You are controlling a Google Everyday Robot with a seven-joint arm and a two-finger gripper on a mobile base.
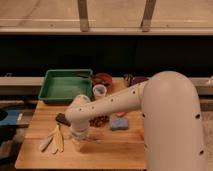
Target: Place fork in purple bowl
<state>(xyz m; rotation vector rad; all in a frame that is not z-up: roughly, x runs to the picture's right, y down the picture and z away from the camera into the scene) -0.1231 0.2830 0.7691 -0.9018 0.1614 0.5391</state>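
Observation:
My gripper [80,142] points down at the front left of the wooden table [115,152], on the end of the large white arm [165,115] that reaches in from the right. It sits just right of the pale wooden utensils [53,140]. I cannot make out the fork; it may be hidden under the gripper. The dark purple bowl [136,79] stands at the back of the table, partly hidden behind the arm and well away from the gripper.
A green tray [65,86] is at the back left. A reddish-brown bowl [102,78] and a white cup [100,91] stand beside it. A black block [62,119] lies left of the wrist. A blue sponge [119,123] lies mid-table.

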